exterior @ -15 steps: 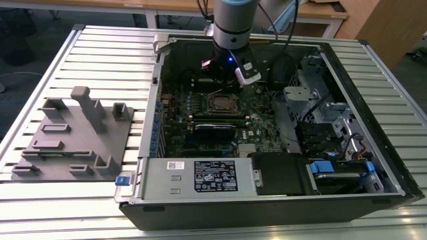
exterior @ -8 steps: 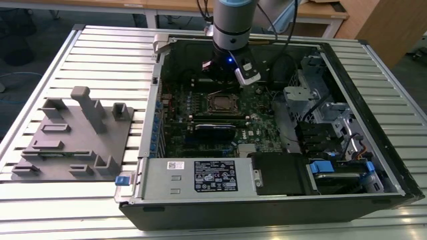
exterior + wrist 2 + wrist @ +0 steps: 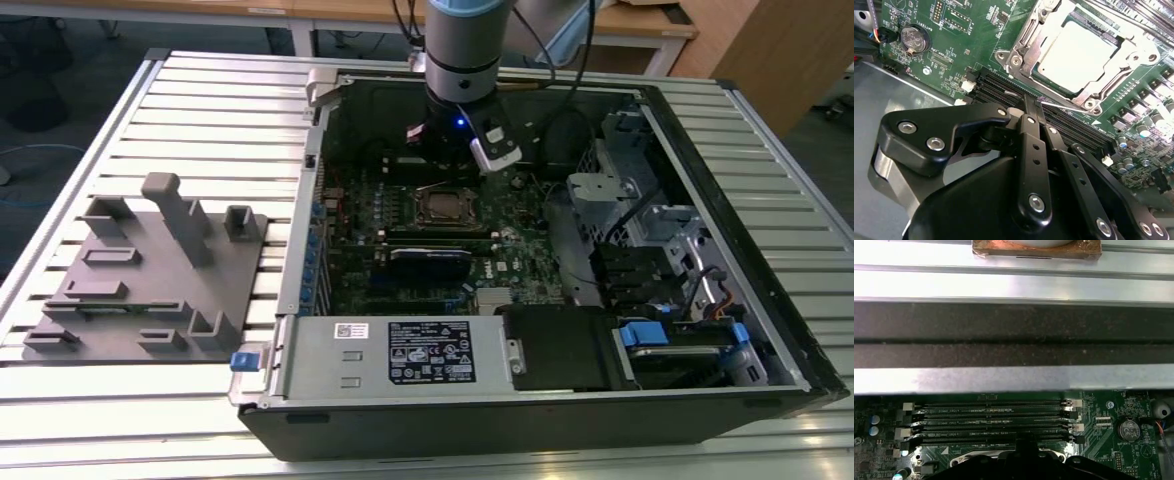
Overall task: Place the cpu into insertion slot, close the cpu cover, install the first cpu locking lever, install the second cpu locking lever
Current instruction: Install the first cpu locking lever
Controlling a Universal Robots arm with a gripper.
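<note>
Pincer [image 3: 1030, 106] of matte black bolted links shows its two fingers pressed together with nothing between them, tips over the long black memory slots [image 3: 996, 87] beside the insertion slot [image 3: 1015, 61]. We see the cpu [image 3: 1079, 50], flat, square, pale dull metal, seated there under the shiny framed cpu cover [image 3: 1030, 40], on the green motherboard [image 3: 954, 40]. A thin steel lever [image 3: 1064, 105] runs along the rim.
</note>
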